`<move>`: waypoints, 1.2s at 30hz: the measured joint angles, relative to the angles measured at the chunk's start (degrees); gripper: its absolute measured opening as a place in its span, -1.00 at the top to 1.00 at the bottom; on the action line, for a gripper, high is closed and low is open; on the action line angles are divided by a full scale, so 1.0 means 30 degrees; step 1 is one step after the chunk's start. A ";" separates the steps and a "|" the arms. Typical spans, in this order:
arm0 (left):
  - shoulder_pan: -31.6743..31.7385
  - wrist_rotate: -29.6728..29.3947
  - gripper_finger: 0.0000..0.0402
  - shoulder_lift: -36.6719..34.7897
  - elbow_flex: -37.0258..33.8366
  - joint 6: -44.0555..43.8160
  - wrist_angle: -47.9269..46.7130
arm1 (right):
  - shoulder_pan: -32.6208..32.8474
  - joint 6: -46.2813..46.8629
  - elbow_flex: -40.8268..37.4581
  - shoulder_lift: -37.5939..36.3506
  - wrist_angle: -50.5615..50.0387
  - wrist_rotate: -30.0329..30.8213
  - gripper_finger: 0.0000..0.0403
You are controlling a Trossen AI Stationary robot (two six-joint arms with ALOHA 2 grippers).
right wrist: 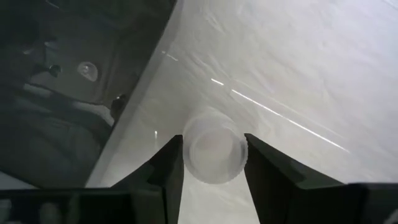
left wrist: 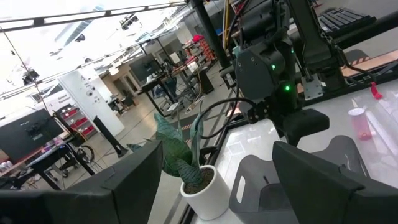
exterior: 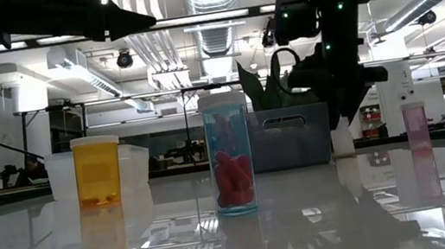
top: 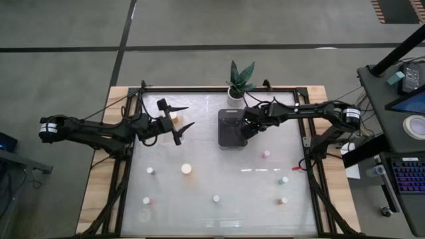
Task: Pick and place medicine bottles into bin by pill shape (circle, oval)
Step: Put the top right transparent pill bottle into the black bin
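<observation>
My right gripper [top: 249, 131] points steeply down just right of the dark grey bin [top: 230, 127]. In the right wrist view its fingers stand on either side of a white-capped medicine bottle [right wrist: 213, 155], which stands upright on the white table. My left gripper [top: 189, 115] waits open and level above the table's left half, aimed at the bin. More medicine bottles stand on their bases across the near half, among them a wide orange one [top: 186, 169] and a pinkish one [top: 266, 154]. In the low view, one bottle holds red pills [exterior: 230, 154]. My right gripper pinches the bottle's round white cap [right wrist: 189, 163] between its two fingers, one on each side. The fingers come from above, pointing steeply down. The bottle stands upright with its base on the table.
A potted green plant [top: 238, 83] stands at the far edge behind the bin. Inside the bin lies no bottle. A black frame [top: 312, 166] runs around the table. Bare table lies between the bin and the near row of bottles.
</observation>
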 joint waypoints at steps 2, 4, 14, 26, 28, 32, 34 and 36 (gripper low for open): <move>0.0000 -0.0018 -0.42 0.0000 -0.0005 0.0005 0.0000 | 0.0000 -0.0029 0.0056 -0.0415 -0.0877 0.0050 0.33; 0.0004 -0.0077 -0.42 0.0000 -0.0007 0.0007 0.0000 | 0.0004 -0.0036 0.0219 -0.1180 -0.1708 0.0489 0.32; 0.0002 -0.0124 -0.42 0.0000 -0.0007 0.0015 0.0000 | 0.1970 -0.4923 -0.1018 -0.7749 0.3066 -0.2705 0.32; 0.0003 -0.0124 -0.42 0.0000 -0.0007 0.0015 0.0022 | 0.4401 -0.8549 -0.8329 -1.1033 2.5936 -0.6301 0.32; 0.0000 -0.0124 -0.42 0.0000 -0.0007 0.0015 0.0027 | 0.4393 -0.8172 -0.9250 -1.0615 3.0247 -0.7284 0.32; 0.0004 -0.0124 -0.42 0.0000 0.0000 0.0015 0.0040 | 0.4434 -0.6693 -1.0368 -0.9176 3.8765 -0.6850 0.32; 0.0000 -0.0124 -0.42 0.0000 -0.0005 0.0015 0.0083 | 0.4683 -0.6046 -1.0494 -0.8110 4.3105 -0.5261 0.32; 0.0001 -0.0124 -0.42 0.0000 -0.0006 0.0014 0.0089 | 0.4852 -0.5610 -1.0444 -0.7133 4.5299 -0.4433 0.32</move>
